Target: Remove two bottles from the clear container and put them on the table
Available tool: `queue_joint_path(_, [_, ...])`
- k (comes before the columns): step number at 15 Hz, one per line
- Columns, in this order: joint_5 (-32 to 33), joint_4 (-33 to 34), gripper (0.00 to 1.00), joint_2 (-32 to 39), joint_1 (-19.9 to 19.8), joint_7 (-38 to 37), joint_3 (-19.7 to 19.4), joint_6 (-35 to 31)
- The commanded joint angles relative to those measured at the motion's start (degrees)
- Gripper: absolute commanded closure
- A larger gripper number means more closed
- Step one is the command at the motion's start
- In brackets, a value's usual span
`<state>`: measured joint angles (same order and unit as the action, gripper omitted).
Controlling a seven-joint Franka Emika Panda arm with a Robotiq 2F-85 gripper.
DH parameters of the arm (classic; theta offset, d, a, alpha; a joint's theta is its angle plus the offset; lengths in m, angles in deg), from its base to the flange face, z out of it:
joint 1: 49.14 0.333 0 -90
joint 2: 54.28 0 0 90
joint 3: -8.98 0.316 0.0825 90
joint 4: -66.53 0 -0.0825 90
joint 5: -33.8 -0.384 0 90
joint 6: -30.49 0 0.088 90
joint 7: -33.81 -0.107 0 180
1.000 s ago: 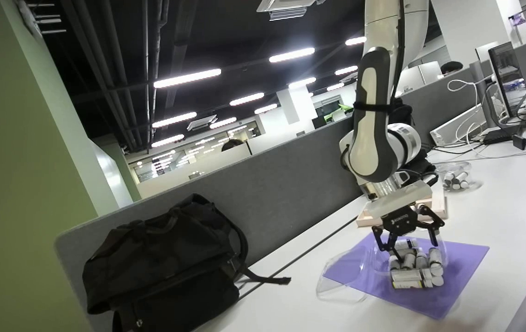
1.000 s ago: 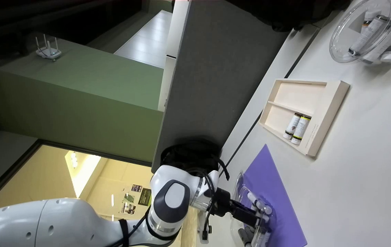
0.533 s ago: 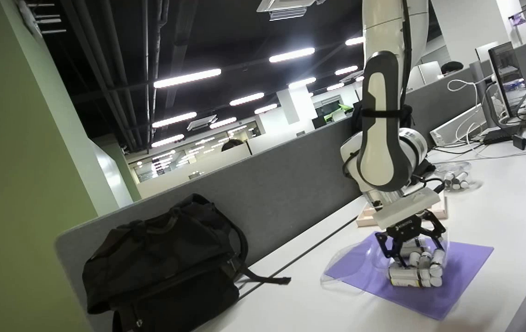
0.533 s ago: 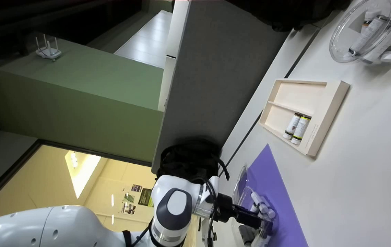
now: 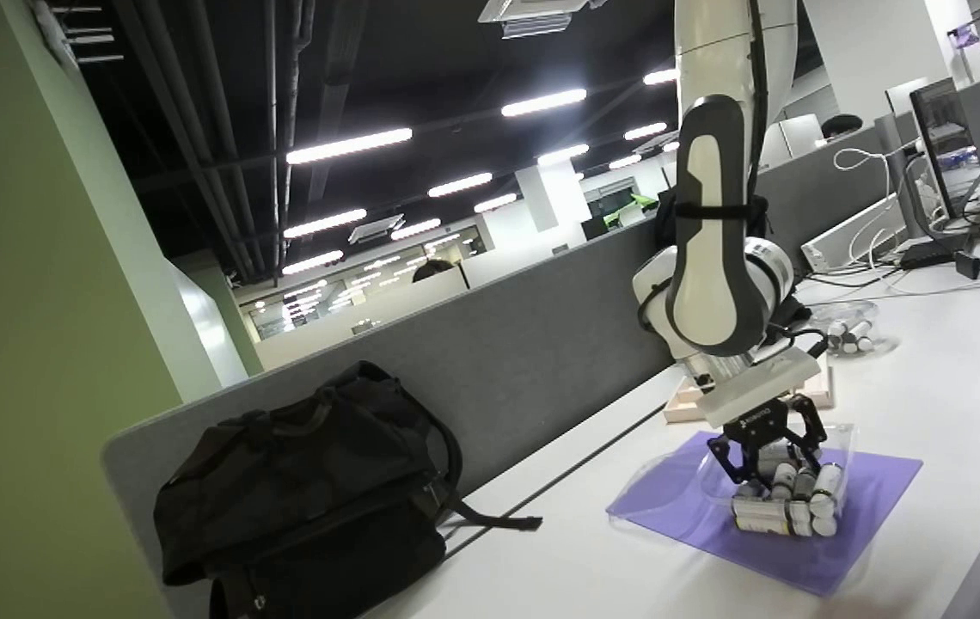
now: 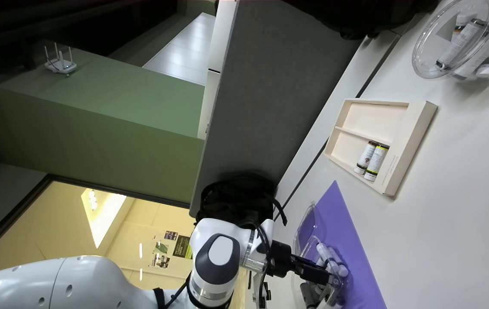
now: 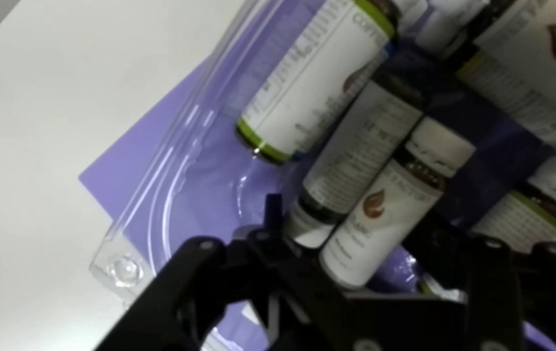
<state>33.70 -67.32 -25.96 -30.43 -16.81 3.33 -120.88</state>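
The clear container (image 5: 842, 440) sits on the purple mat and holds several small white-labelled bottles with white caps. Its corner also shows in the wrist view (image 7: 124, 272). My gripper (image 5: 777, 474) points down into the container in both exterior views (image 6: 331, 278). In the wrist view its fingers (image 7: 348, 229) stand part-way closed, on either side of two bottles lying side by side: a flame-marked bottle (image 7: 375, 219) and a bottle with its cap near the left finger (image 7: 356, 151). Whether the fingers press on them is unclear. The white table (image 5: 928, 413) lies around the mat.
The purple mat (image 6: 356, 244) lies under the container, with a clear lid (image 5: 652, 486) beside it. A wooden tray (image 6: 412, 146) holds two bottles. A round clear bowl (image 6: 457, 38) holds more bottles. A black backpack (image 5: 309, 499) leans on the grey divider (image 5: 542, 370).
My gripper has gone lower into the container and its fingers have come closer together. Since half a second ago, the container and its bottles have shifted slightly to the right in an exterior view.
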Motion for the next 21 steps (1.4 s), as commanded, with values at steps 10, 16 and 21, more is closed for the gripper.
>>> queue_joint_path(10, [-0.2,0.3,0.88,-3.2,-1.4,-2.0,-0.4,2.8])
queue_joint_path(16, [-3.6,1.6,0.88,-10.6,-5.3,-0.3,2.8,9.0])
queue_joint_path(21, [-1.6,1.6,0.88,-14.5,-8.0,-2.3,1.7,8.9])
